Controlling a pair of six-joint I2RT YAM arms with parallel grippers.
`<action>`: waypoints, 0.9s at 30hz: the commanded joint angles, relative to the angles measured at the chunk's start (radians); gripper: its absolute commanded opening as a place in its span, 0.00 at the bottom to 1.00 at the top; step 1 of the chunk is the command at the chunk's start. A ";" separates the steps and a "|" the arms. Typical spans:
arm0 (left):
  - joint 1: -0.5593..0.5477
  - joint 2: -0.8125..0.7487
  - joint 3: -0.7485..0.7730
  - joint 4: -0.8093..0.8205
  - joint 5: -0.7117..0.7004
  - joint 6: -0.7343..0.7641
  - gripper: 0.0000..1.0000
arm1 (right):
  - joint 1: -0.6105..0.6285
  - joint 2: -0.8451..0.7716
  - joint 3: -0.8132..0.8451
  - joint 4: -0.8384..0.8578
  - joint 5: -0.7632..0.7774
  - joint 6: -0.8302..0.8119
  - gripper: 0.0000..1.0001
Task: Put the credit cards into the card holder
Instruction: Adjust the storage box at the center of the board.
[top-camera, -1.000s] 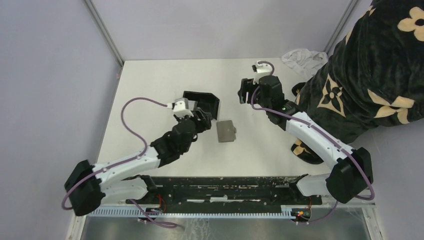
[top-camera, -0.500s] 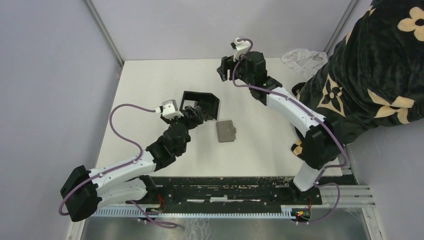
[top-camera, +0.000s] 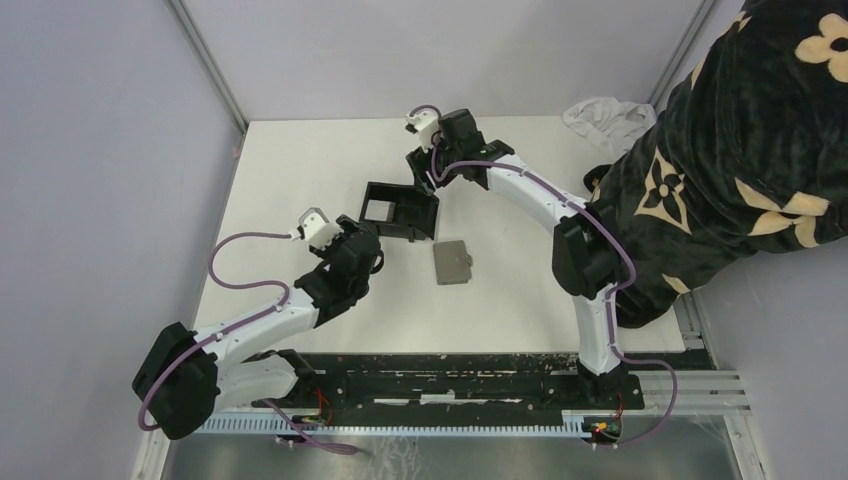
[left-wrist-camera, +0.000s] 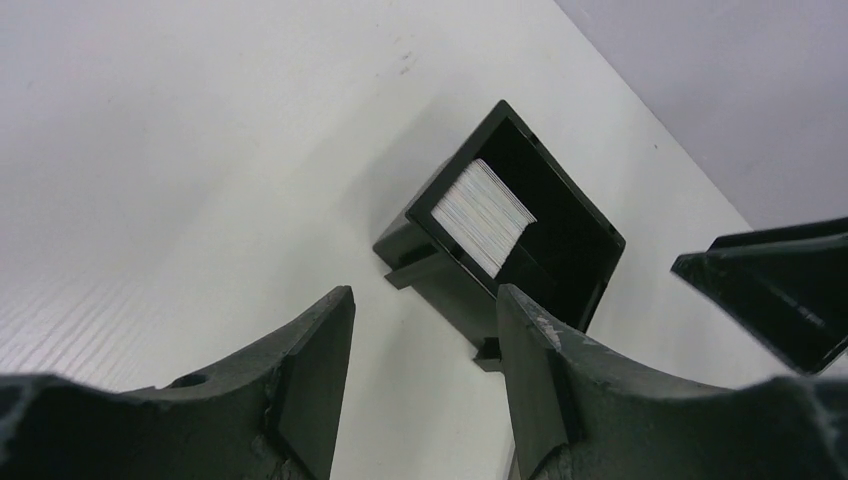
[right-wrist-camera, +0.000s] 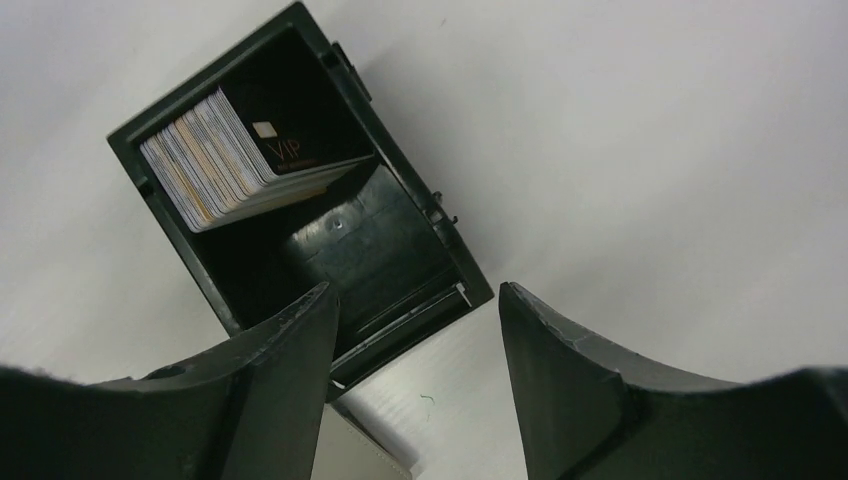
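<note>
The black card holder (top-camera: 404, 211) stands open-topped mid-table. A stack of cards stands on edge inside it, seen in the left wrist view (left-wrist-camera: 483, 215) and the right wrist view (right-wrist-camera: 228, 161), with a dark "VIP" card at the front. A flat grey card-like piece (top-camera: 452, 262) lies on the table just right of and nearer than the holder; its corner shows in the right wrist view (right-wrist-camera: 350, 455). My left gripper (top-camera: 367, 253) is open and empty, a little short of the holder's near-left side (left-wrist-camera: 425, 390). My right gripper (top-camera: 424, 172) is open and empty above the holder's far right corner (right-wrist-camera: 418, 380).
A black, gold-flowered plush cloth fills the right side. A crumpled white cloth (top-camera: 604, 114) lies at the far right corner. Grey walls enclose the table; a black rail (top-camera: 450, 375) runs along the near edge.
My left gripper has drawn back from the holder toward the left. My right arm has swung left across the table's far side and now hangs over the holder's far right corner.
</note>
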 joint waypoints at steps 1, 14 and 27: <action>0.077 0.028 -0.017 0.009 0.091 -0.139 0.61 | 0.011 0.061 0.119 -0.109 -0.045 -0.082 0.66; 0.201 0.155 -0.056 0.131 0.254 -0.185 0.62 | 0.013 0.249 0.302 -0.174 -0.005 -0.152 0.66; 0.254 0.260 -0.053 0.213 0.325 -0.217 0.62 | 0.012 0.370 0.427 -0.214 -0.024 -0.160 0.51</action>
